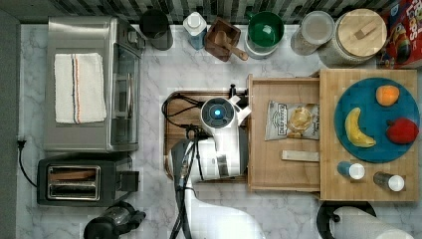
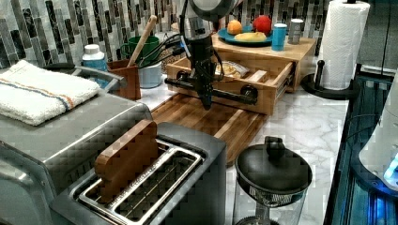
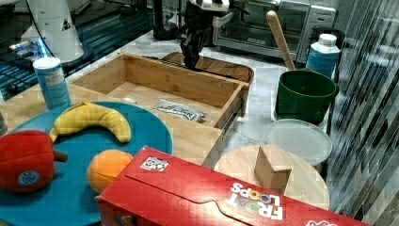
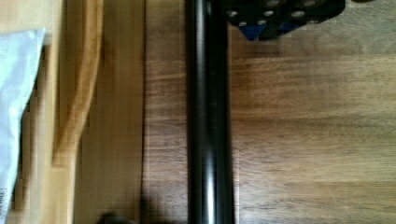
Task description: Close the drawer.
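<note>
Jaws are closed; gripper [image 2: 207, 101] hangs fingers-down just outside the black bar handle [image 2: 220, 93], over the dark wooden tray [image 2: 206, 123]. Drawer [image 1: 278, 164] stands pulled out from under the top board [image 1: 328, 184], beyond the handle from the jaws. Inside it: one chip bag [image 1: 292, 120], one small wood block [image 1: 300, 156]. On the board past it: one blue plate [image 1: 348, 152], one banana [image 1: 356, 129], two shakers.
</note>
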`<act>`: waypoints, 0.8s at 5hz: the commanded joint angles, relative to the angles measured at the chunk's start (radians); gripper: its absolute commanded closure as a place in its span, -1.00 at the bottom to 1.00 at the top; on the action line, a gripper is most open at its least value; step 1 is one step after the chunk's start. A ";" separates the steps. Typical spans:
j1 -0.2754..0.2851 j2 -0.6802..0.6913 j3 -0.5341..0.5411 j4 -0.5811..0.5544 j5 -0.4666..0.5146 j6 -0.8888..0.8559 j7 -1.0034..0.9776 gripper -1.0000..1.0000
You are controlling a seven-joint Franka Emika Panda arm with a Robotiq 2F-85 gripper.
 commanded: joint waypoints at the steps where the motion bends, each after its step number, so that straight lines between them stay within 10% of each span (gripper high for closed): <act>1: -0.119 -0.053 -0.053 0.061 0.021 -0.005 -0.336 1.00; 4: -0.255 -0.051 -0.154 0.086 -0.052 0.087 -0.432 1.00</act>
